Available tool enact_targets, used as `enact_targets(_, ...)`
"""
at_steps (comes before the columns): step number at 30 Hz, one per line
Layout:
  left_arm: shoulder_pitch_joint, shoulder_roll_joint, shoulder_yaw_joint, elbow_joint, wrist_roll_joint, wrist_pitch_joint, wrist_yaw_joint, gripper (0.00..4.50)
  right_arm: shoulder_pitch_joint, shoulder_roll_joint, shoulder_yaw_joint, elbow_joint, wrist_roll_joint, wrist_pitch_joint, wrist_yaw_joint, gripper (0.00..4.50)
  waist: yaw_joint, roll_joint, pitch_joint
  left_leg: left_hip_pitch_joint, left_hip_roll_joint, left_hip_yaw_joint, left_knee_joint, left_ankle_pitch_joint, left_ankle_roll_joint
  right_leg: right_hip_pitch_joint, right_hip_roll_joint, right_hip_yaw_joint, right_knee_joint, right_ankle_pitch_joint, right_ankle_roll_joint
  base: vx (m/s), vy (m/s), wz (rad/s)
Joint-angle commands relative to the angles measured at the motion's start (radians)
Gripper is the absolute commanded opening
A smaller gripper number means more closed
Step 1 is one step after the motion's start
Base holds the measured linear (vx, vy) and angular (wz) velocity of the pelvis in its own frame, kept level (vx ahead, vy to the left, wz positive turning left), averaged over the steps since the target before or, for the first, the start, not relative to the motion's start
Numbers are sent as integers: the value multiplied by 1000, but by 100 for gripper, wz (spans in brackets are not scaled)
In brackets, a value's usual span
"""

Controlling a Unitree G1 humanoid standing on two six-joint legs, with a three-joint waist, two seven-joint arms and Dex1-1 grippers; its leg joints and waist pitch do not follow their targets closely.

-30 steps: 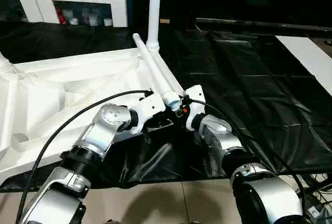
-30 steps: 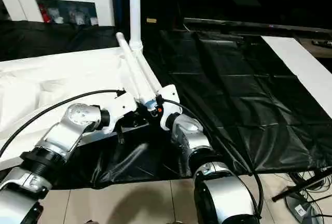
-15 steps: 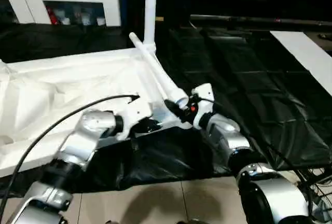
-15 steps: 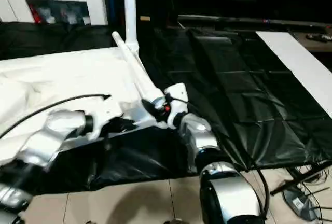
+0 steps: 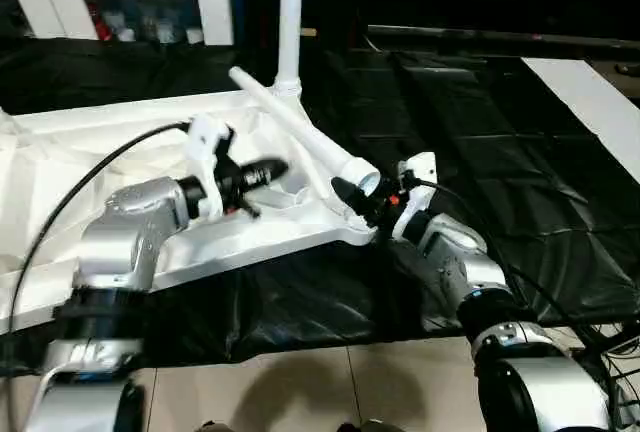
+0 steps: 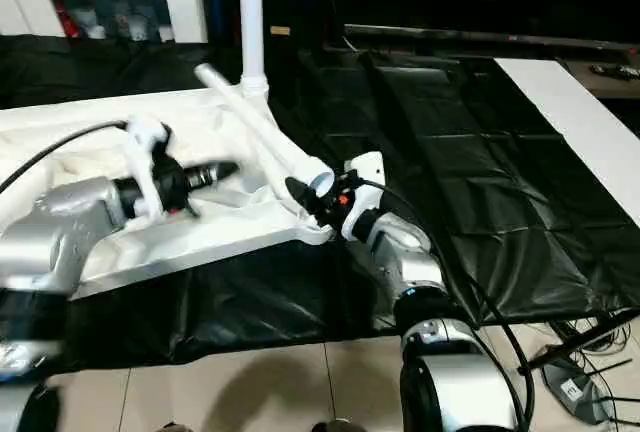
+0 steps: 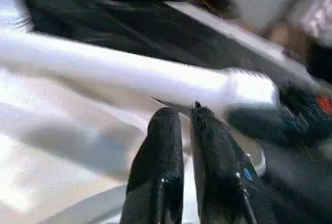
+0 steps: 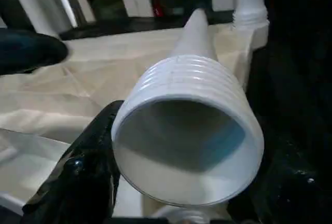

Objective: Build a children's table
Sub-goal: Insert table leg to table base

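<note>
Fingers of the left gripper (image 5: 268, 169) are pressed together, holding nothing, above the white tabletop (image 5: 150, 137) lying ribs-up on the black-covered work table (image 5: 480, 132). Rightward, a loose leg (image 5: 300, 137) slants across the top's corner, its threaded, flared end pinched by the right gripper (image 5: 352, 192). Behind, another leg (image 5: 290, 12) stands upright in a corner socket.

— What is seen on the black-covered work table (image 6: 480, 202)?
— The white table top (image 6: 120, 167) is laid upside down at the left, one leg (image 6: 252, 22) standing upright at its far corner.
— And the grippers?
— A second leg (image 6: 255, 137), slanted, is gripped at its flared near end by the right gripper (image 6: 312, 197). The left gripper (image 6: 215, 173) is held over the top, fingers together.
</note>
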Motion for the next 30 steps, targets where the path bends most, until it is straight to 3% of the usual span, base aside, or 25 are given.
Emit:
enact_targets(1,-49,-65,102,27,-113,93,142,94,13,-13,-20,-75,44,39,21,283,9,12,-69,10,-15,21,-48,-165,55,78,-38,40,-55,-51,-251,0,0,0)
enact_targets(6,-95,-160,219,118,-175,148,314,126,24,-12,-40,-148,94,85,38,280,16,5,-70,6,-19,21,-45,-144,81,78,-35,36,-59,-48,-237,0,0,0)
enact_targets(9,-108,-187,260,143,-213,163,345,152,28,-11,-40,-170,103,98,40,275,22,2,-73,4,-21,20,-42,-112,92,81,-38,35,-56,-32,-237,0,0,0)
enact_targets(10,-127,-223,314,174,-273,185,384,161,35,-9,-37,-193,109,108,41,274,24,3,-74,5,-23,21,-39,-101,94,81,-36,36,-55,-8,-245,0,0,0)
enact_targets(12,-144,-253,351,208,-316,190,412,166,44,-4,-34,-216,118,119,45,274,26,1,-74,6,-21,20,-40,-94,103,81,-36,34,-54,13,-254,0,0,0)
enact_targets(17,-205,-310,475,279,-441,182,513,208,80,7,-12,-296,135,171,51,273,30,-1,-71,5,-24,19,-39,-115,106,83,-36,33,-59,-13,-245,0,0,0)
enact_targets(23,-241,-325,515,362,-478,169,524,250,105,19,9,-337,143,195,64,273,31,-2,-72,5,-23,17,-40,-117,101,83,-37,31,-61,-38,-227,0,0,0)
enact_targets(24,-256,-329,538,382,-501,156,531,259,115,19,23,-351,140,202,70,273,31,5,-72,5,-24,16,-40,-108,102,84,-36,31,-59,-20,-229,0,0,0)
enact_targets(25,-264,-329,548,387,-517,152,534,272,121,20,28,-362,140,210,73,273,30,0,-73,4,-23,16,-39,-104,105,86,-37,32,-58,-1,-233,0,0,0)
enact_targets(30,-270,-315,520,384,-498,137,521,303,142,20,41,-405,148,240,84,273,31,0,-72,6,-22,15,-40,-108,108,86,-38,31,-58,-1,-237,0,0,0)
